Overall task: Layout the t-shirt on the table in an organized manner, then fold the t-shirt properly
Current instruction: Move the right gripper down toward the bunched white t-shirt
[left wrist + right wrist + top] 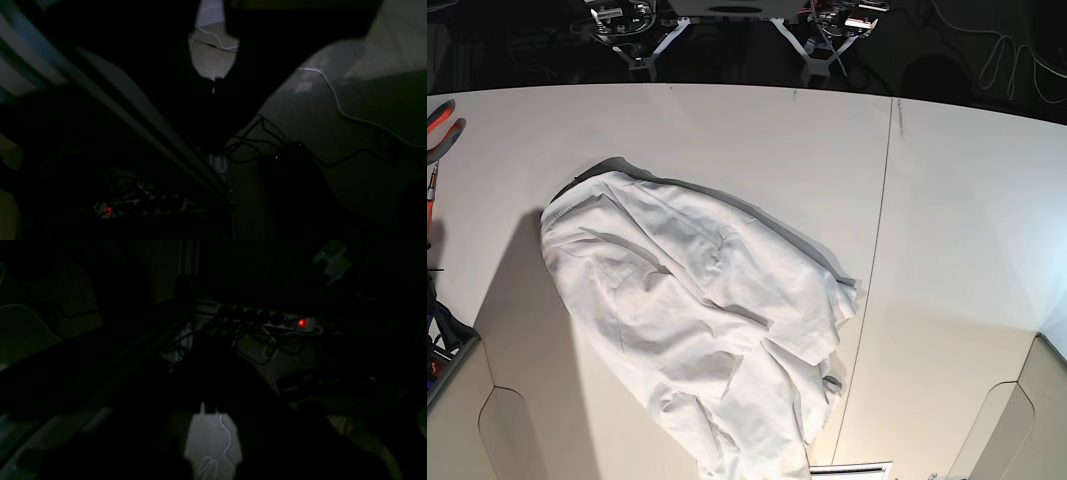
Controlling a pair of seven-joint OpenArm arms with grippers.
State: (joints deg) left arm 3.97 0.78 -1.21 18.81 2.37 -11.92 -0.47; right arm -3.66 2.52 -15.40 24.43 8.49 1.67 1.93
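The white t-shirt (697, 310) lies crumpled in a long heap on the white table (957, 200), running from the middle left down to the front edge. Neither arm touches it. Both arms (627, 20) (842, 20) are folded back beyond the table's far edge. In the dark left wrist view my left gripper (215, 83) is a black outline with its fingertips meeting, shut on nothing. My right gripper (209, 406) likewise stands shut and empty, pointing down at the floor.
A dark seam (877, 250) crosses the table right of the shirt. Orange-handled pliers (442, 125) lie at the left edge. Below the table are a power strip (267, 318) with a red light and tangled cables (267, 140). The front corners (1017, 420) are cut out.
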